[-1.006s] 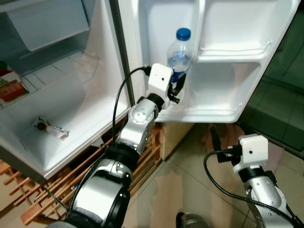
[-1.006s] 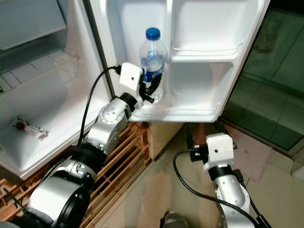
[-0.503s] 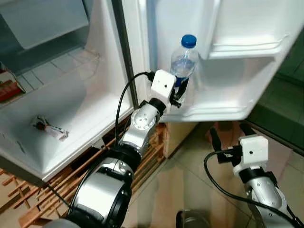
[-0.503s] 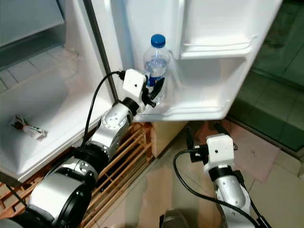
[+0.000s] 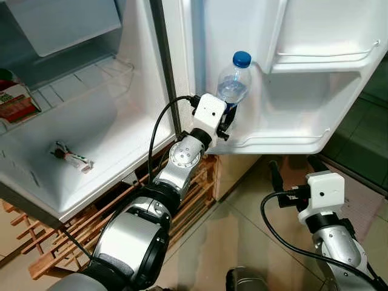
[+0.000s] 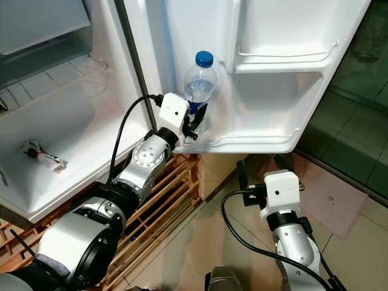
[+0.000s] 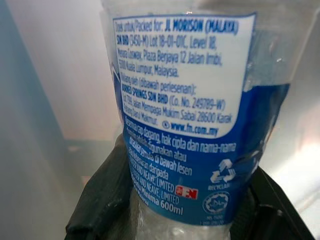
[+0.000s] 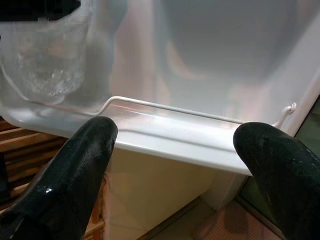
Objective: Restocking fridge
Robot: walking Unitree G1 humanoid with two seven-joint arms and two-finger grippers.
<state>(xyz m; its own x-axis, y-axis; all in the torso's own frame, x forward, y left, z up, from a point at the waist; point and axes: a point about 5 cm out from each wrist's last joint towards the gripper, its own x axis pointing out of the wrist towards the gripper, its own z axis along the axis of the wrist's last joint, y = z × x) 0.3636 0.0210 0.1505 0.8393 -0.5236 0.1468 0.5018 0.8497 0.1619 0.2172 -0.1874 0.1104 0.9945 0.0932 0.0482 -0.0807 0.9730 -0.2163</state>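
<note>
A clear water bottle (image 5: 233,85) with a blue cap and blue label (image 7: 185,125) stands upright at the left end of the fridge door's lower shelf (image 5: 285,136). My left gripper (image 5: 228,119) is shut on the bottle's lower part, its black fingers (image 7: 102,195) on either side of the label. The bottle's base (image 8: 45,55) shows behind the shelf's wire rail. Below the door's bottom edge, my right gripper (image 5: 295,165) is open and holds nothing, fingers (image 8: 80,165) pointing up at the shelf.
The door's upper shelf (image 5: 327,57) runs to the right of the bottle cap. Inside the fridge lie a small packet (image 5: 71,159) and a carton (image 5: 15,103) at far left. A wooden pallet (image 5: 48,254) lies under the fridge, on a tiled floor.
The camera has shifted a little. The left gripper stays shut on the bottle, which now sits slightly lower against the door. The right arm has not moved.
</note>
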